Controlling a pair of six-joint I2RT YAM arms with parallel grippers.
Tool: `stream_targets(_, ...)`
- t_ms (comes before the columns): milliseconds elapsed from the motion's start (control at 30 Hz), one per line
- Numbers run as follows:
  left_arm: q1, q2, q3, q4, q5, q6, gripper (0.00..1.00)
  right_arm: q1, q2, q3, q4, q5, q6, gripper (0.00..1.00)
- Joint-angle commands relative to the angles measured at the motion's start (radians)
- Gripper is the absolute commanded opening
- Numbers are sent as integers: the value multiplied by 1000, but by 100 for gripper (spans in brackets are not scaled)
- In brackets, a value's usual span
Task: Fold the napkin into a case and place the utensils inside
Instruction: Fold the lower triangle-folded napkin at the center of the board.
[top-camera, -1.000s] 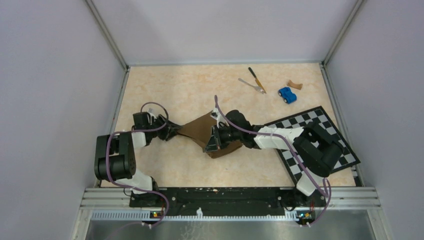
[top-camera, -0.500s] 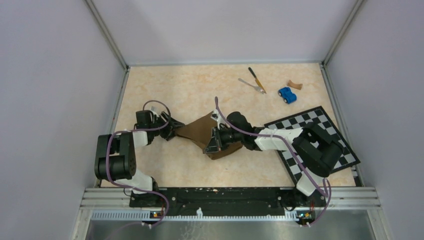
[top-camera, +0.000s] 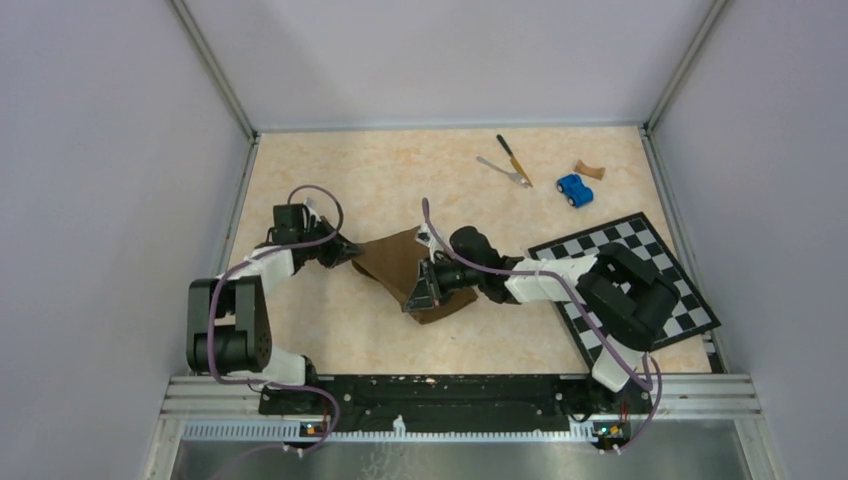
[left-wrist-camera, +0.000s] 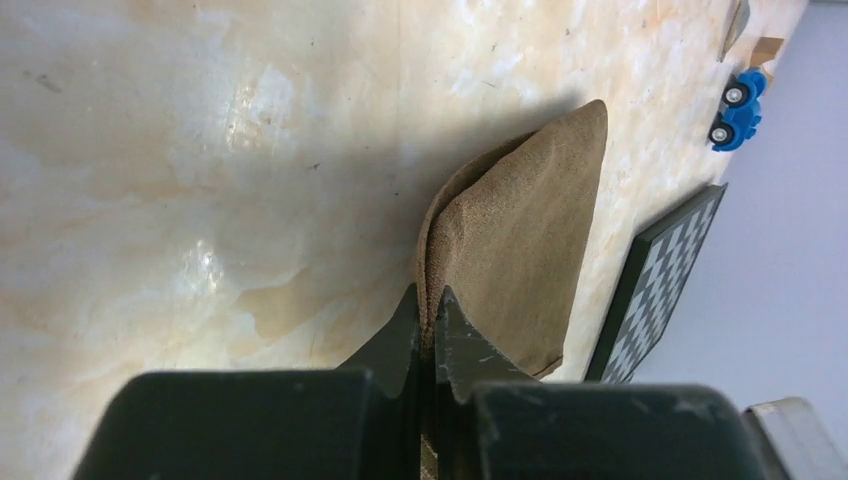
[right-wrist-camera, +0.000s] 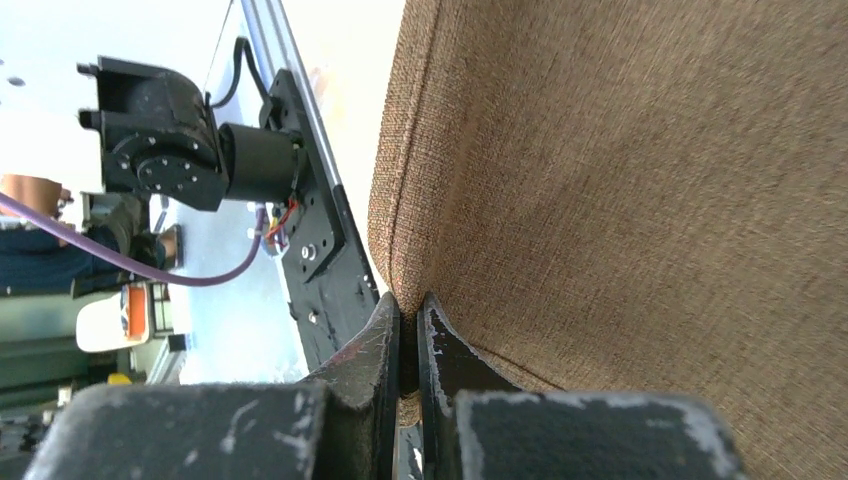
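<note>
The dark brown napkin lies folded over in the middle of the table, held up off it between both arms. My left gripper is shut on its left corner; the cloth runs away from the pinched jaws. My right gripper is shut on the napkin's near left edge, and the brown weave fills that wrist view above the jaws. The knife with black handle and yellow-orange blade and the silver fork lie together at the far right, apart from both grippers.
A blue toy car and a small tan piece sit right of the utensils. The black-and-white checkered board lies at the right under the right arm. Grey walls enclose the table.
Both grippers have stayed about where they were with the napkin. The cloth between them has kept about the same spread and place.
</note>
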Motion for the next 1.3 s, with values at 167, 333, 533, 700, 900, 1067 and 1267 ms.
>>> stream_targets(167, -139, -65, 195, -430, -489, -80, 0, 57, 57, -108, 154, -119, 37, 0)
stream_targets(333, -247, 4, 344, -683, -752, -331, 0, 10, 57, -211, 298, -136, 153, 0)
stream_targets(533, -363, 225, 653, -1088, -913, -625, 0, -62, 50, -328, 413, -155, 265, 0)
stream_targets(700, -425, 354, 788, -1249, -952, -786, 0, -78, 46, -374, 443, -142, 291, 0)
stream_targets(900, -481, 455, 895, -1309, -982, -855, 0, -96, 24, -399, 409, -110, 246, 0)
stream_targets(1067, -514, 554, 1002, -1368, -1002, -863, 0, -100, -29, -375, 261, -60, 104, 3)
stream_targets(1267, -518, 568, 985, -1324, -981, -797, 0, -99, -209, -323, 102, 131, -124, 52)
